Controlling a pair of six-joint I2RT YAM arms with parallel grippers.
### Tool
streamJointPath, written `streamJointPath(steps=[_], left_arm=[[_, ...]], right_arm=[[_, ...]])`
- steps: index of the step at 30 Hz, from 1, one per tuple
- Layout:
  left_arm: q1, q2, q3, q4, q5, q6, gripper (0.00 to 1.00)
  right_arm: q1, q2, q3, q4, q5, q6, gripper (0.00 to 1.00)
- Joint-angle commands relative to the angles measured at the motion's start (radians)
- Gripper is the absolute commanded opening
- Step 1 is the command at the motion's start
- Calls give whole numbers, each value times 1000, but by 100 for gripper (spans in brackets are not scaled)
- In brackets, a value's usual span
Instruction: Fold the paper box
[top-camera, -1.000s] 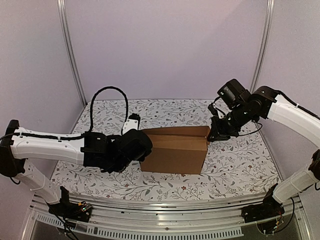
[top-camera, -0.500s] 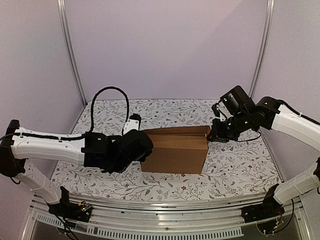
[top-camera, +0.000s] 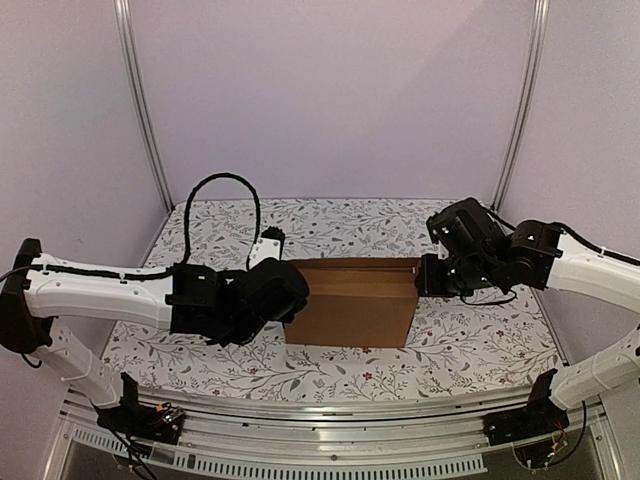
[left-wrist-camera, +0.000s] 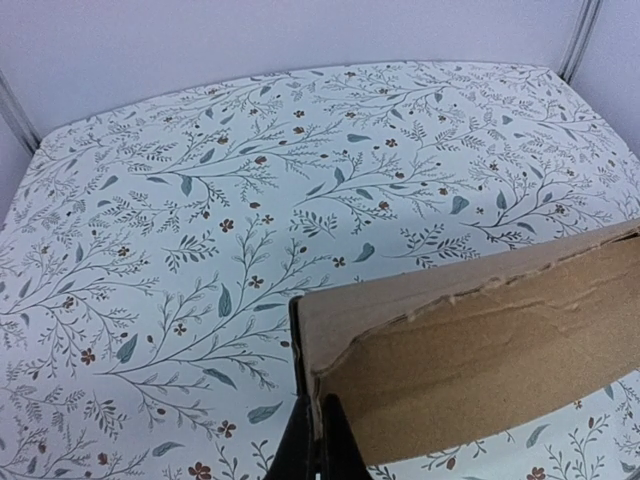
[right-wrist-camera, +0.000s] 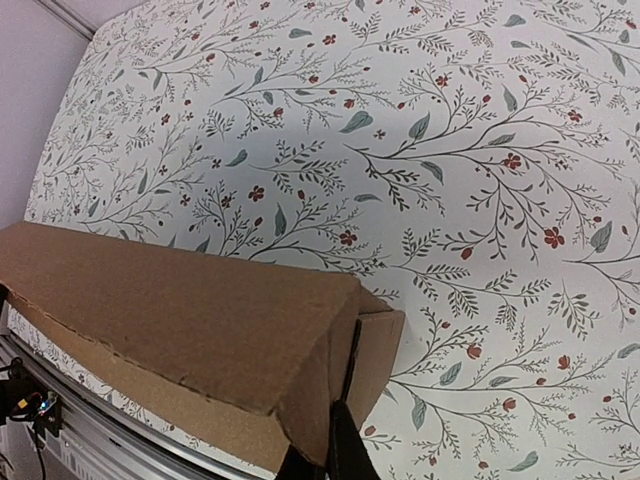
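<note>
The paper box (top-camera: 350, 300) is plain brown cardboard and stands mid-table with its long side facing the arms. My left gripper (top-camera: 287, 292) is at the box's left end. In the left wrist view, the left gripper (left-wrist-camera: 318, 440) is shut on the thin cardboard edge at the corner of the paper box (left-wrist-camera: 480, 350). My right gripper (top-camera: 420, 278) is at the right end. In the right wrist view, the right gripper (right-wrist-camera: 335, 435) is shut on the end flap of the paper box (right-wrist-camera: 180, 320), with one finger slipped into the gap beside the outer wall.
A floral cloth covers the table (top-camera: 470, 340). Plain walls and two metal posts (top-camera: 140, 100) close off the back. A black cable loop (top-camera: 225, 190) rises behind the left arm. A metal rail (top-camera: 330, 440) runs along the near edge.
The right arm has dropped lower and swung in toward the box's right end. The box's raised top right edge has come down flatter. The left arm has barely moved.
</note>
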Motion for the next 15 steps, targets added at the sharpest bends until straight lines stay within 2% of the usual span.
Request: streamJointPath(steps=[1, 8, 11, 13, 15], left_arm=[[-33, 73, -38, -110, 206, -7, 0], [-33, 73, -38, -112, 219, -17, 0], [-33, 75, -37, -112, 224, -23, 0], [-35, 75, -38, -115, 226, -28, 0], [-36, 76, -41, -116, 226, -33, 0]], right_arm=[[56, 15, -85, -9, 58, 61, 0], [98, 24, -99, -1, 135, 50, 3], [97, 0, -91, -2, 167, 40, 10], [98, -22, -72, -19, 194, 22, 21], [98, -34, -41, -40, 216, 2, 25]])
